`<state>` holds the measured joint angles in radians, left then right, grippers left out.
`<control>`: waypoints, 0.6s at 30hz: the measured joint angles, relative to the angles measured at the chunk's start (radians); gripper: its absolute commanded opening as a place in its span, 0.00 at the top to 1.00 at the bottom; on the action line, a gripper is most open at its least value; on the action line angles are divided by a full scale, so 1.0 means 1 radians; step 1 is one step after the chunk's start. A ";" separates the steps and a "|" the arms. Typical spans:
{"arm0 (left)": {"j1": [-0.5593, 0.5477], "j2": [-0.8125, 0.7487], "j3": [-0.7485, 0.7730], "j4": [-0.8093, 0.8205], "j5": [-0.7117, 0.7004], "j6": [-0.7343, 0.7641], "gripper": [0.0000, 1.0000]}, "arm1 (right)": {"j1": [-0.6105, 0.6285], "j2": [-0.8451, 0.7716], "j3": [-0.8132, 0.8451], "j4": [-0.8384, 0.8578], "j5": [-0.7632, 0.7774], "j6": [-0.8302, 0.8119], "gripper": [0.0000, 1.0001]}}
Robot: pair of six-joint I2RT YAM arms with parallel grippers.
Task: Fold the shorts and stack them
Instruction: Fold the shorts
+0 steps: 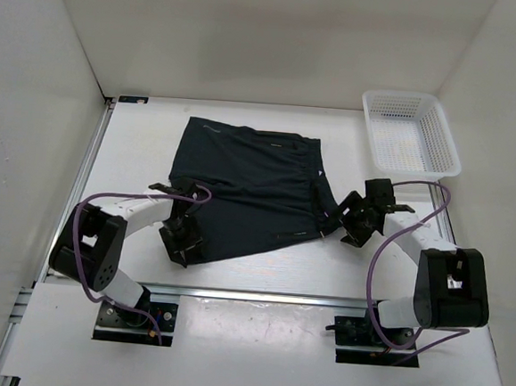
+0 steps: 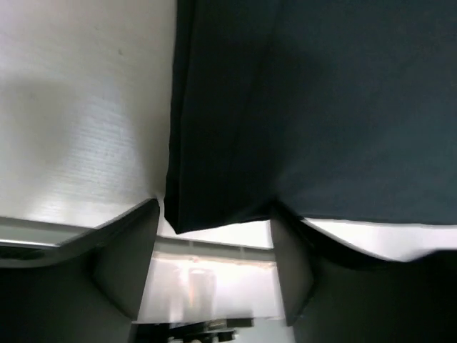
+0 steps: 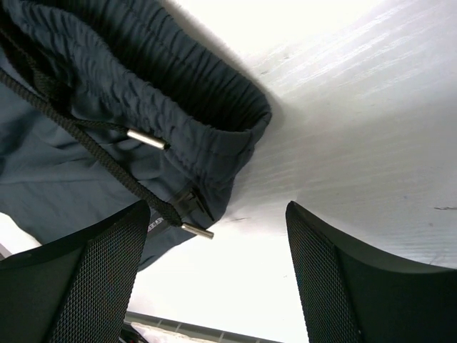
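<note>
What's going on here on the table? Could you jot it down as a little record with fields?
Shorts: dark, spread flat in the middle, waistband toward the right
Drawstring: black cord with metal tips, loose by the waistband
Basket: white, far right corner
Left gripper: open, straddling a near hem corner of the shorts
Right gripper: open, beside the waistband, holding nothing
Folding: none visible yet
</note>
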<state>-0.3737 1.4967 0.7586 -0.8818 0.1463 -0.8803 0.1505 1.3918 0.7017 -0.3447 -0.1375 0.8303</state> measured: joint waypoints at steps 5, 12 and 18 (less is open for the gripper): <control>0.000 0.013 -0.010 0.019 -0.007 -0.019 0.83 | -0.013 -0.001 -0.020 -0.002 -0.004 -0.001 0.23; -0.002 -0.036 -0.016 0.023 -0.017 -0.022 0.90 | -0.025 0.011 -0.032 0.015 -0.036 -0.010 0.44; -0.002 -0.061 -0.015 0.017 -0.027 -0.023 0.90 | -0.026 0.072 -0.031 0.057 -0.082 -0.019 0.91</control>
<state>-0.3752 1.4361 0.7437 -0.8650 0.1196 -0.9028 0.1249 1.4635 0.6704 -0.2878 -0.2199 0.8108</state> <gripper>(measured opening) 0.127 0.234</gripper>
